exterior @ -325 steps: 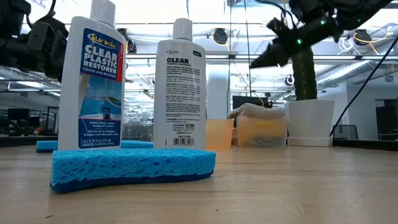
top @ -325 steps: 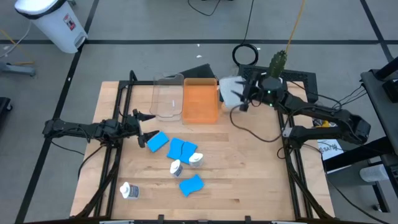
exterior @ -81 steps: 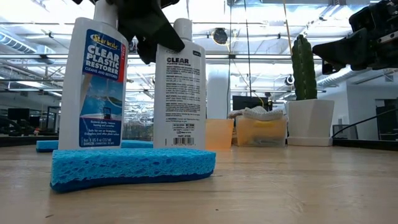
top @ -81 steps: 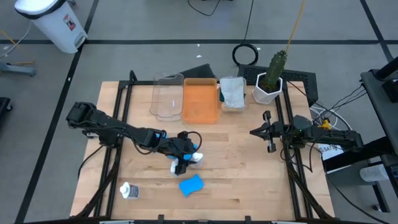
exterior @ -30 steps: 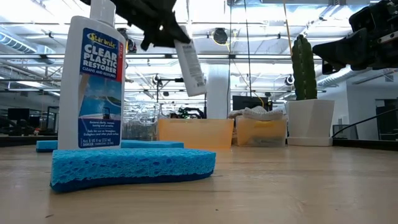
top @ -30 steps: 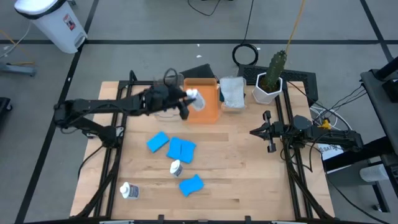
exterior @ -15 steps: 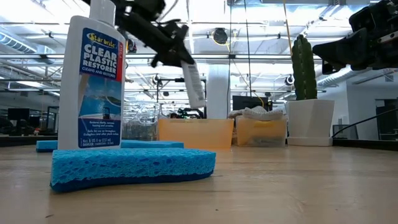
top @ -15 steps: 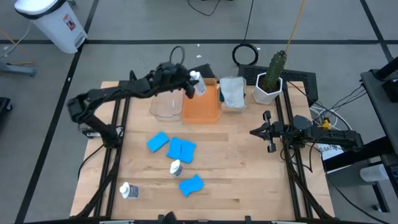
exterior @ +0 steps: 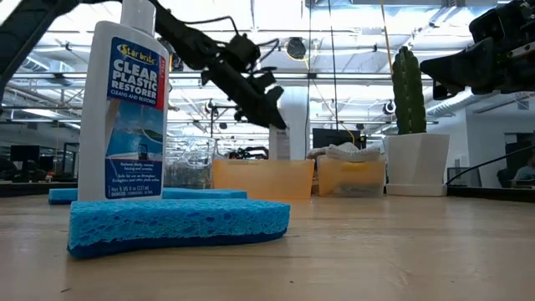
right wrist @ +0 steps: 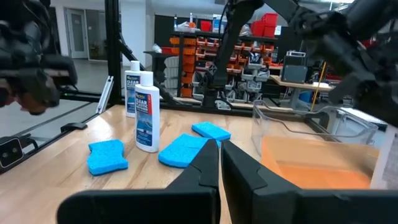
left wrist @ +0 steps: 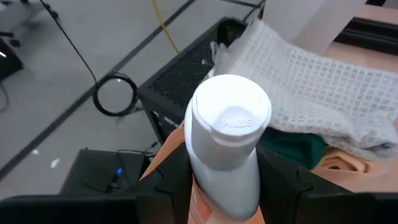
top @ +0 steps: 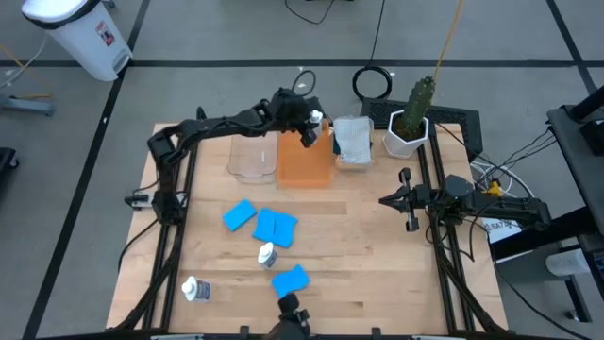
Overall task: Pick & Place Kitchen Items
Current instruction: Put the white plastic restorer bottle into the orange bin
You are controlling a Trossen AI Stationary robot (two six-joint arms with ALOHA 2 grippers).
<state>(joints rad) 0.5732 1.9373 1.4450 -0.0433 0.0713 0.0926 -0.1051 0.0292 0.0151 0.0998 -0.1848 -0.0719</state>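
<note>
change: left hand (top: 309,129) has carried a white bottle (left wrist: 229,144) from mid-counter, where it stood a few seconds ago, to the far end of the orange bin (top: 304,157); half a second ago it was a little further left at that same end
meaning: transport nearly done, release into the bin looks like the next step; one bottle out of the pile
left hand: fingers clamped on the bottle's neck and shoulders, cap pointing at the wrist camera
right hand (top: 408,202): parked at the right counter edge; fingers close together, nothing between them
left on counter: two bottles (top: 267,254) (top: 195,289), four blue sponges (top: 239,215) (top: 276,227) (top: 291,280); the fourth touches the second
cloths (top: 352,140): stacked beside the orange bin, next to the cactus pot (top: 407,134)
materials: bottle is smooth glossy plastic, round flip cap, flat-sided body; sponges are porous soft slabs; top cloth is grey waffle weave, dark green under it
bins: orange one translucent, clear bin (top: 253,146) just beside it, both rigid rectangular tubs
counter (top: 377,274): light wood planks
</note>
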